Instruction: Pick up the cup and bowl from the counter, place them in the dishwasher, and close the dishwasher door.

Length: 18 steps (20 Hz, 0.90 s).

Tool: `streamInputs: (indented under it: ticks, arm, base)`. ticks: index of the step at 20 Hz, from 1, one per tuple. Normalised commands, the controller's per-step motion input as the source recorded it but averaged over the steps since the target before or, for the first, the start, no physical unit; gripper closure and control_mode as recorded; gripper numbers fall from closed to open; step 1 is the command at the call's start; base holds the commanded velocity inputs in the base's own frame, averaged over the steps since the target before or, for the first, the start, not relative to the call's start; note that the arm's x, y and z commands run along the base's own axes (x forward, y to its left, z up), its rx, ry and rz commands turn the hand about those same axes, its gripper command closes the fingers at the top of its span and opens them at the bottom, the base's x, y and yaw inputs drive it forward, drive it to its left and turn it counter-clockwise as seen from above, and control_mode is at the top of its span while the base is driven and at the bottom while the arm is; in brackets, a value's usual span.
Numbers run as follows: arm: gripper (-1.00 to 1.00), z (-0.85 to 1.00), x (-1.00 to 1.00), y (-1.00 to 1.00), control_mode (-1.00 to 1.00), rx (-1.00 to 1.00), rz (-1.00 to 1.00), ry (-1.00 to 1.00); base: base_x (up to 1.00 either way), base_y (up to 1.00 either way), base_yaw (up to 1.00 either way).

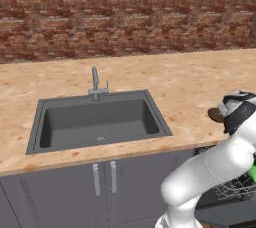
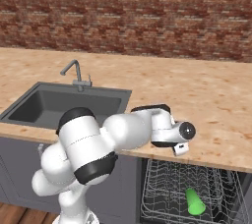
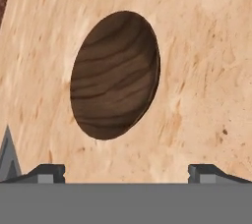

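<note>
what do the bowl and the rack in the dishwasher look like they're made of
The bowl looks like dark wood with a matte finish: wavy brown grain bands run across its inside. The dishwasher's rack looks like thin metal wire, light grey, crossed into an open mesh; whether it is coated can't be told.

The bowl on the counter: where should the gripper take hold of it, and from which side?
Probably at the rim, from straight above. The bowl is shallow, round and sits flat on the counter, so its sides offer little to pinch. With the open gripper already looking down on it, one finger could go inside the rim and one outside, on the edge nearest the fingers.
</note>
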Motion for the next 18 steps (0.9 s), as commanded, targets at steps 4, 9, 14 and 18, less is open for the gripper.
streamInputs:
  ticks: [4,9,14,18]
  arm:
    - [-1.0,-0.09,0.2,-0.17,-1.0,0.0,0.0,0.0]
    - [-1.0,-0.06,0.19,-0.24,-1.0,0.0,0.0,0.0]
    - [-1.0,-0.16,0.21,-0.16,-1.0,0.0,0.0,0.0]
    - [1.0,-0.22,0.18,-0.01,-1.0,0.0,0.0,0.0]
  base:
    - [0.0,0.0,0.0]
    - [0.0,0.0,0.0]
    - [0.0,0.0,0.0]
    - [0.0,0.0,0.0]
